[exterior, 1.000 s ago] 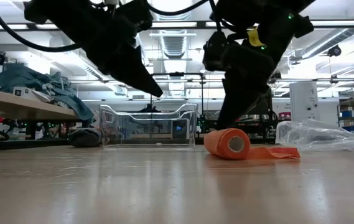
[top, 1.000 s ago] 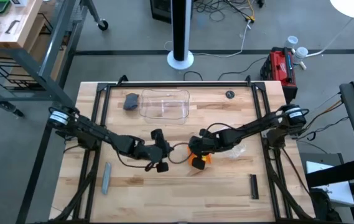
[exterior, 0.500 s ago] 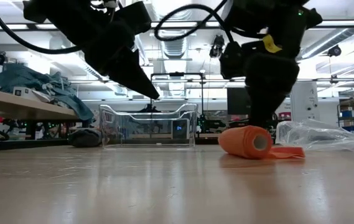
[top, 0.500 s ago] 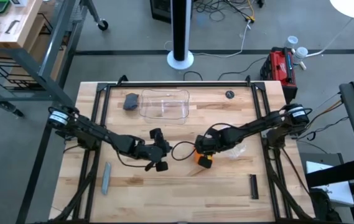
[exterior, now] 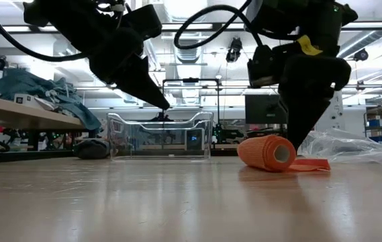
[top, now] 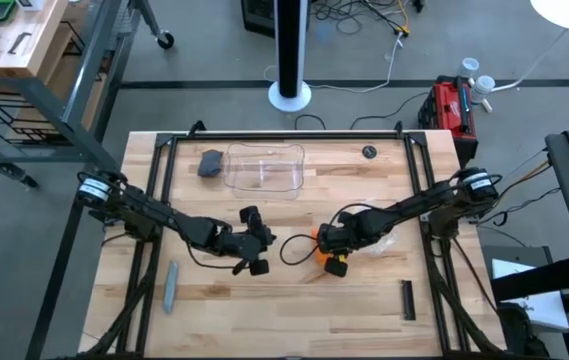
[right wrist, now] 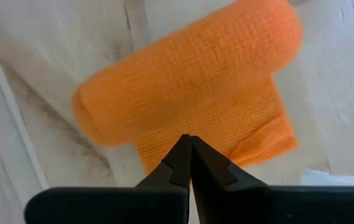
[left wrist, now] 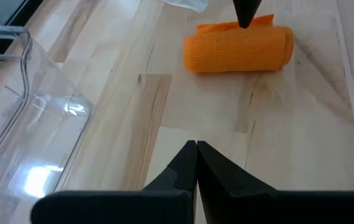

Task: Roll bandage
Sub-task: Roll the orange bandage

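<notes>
Bandage (exterior: pixel 268 152) is what you want to find first: it lies on the wooden table (top: pixel 284 300), mostly wound into a fat orange roll, with a short flat tail still spread on the boards behind it. Taking the clear plastic bin (top: pixel 264 168) as your landmark, the roll sits well apart from it, toward the front of the table and off to the right arm's side.

Your right gripper (right wrist: pixel 186 144) is directly over the bandage, fingers pressed together into a single point, tip down on the loose tail just beside the roll. It looks to be touching the fabric, though you can't quite confirm contact from the level view. Nothing is pinched between the fingers.

Your left gripper (left wrist: pixel 196 149) hangs above the table in front of the bin, nearer to it than the bandage is, its jaws together and empty, pointing toward the roll.

You'll also see a crumpled clear wrapper (exterior: pixel 352 144) just past the bandage, away from the bin, and a dark grey lump (top: pixel 210 162) touching or nearly touching the bin's left-arm end.
</notes>
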Motion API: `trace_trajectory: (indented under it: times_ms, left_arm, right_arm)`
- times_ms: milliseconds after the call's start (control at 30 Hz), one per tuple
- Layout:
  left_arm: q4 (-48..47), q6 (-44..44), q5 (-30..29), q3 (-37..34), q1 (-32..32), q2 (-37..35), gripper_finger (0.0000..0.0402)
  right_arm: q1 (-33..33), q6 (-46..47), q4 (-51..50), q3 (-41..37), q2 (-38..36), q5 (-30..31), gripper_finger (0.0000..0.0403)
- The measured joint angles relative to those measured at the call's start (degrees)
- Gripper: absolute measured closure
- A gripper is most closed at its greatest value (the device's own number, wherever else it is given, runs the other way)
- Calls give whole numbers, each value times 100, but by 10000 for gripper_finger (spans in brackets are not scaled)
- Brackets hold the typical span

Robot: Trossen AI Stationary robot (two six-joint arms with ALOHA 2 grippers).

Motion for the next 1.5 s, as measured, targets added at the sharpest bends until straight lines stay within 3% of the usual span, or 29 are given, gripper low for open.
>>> trace_trajectory:
  times_ms: [433,867,1167,1500]
  left_arm:
    - [-20,-96,0,-19,0,0,401]
    - [-22,-96,0,-29,0,-2,401]
    - [-24,-94,-11,-29,0,-7,402]
    - [-20,-159,-13,-35,0,-7,401]
  right_arm:
    - [21,291,80,-619,-60,24,403]
    - [19,279,67,-460,-578,294,403]
    - [17,-27,1518,-376,-529,449,403]
    - [17,-20,1363,-379,-342,664,403]
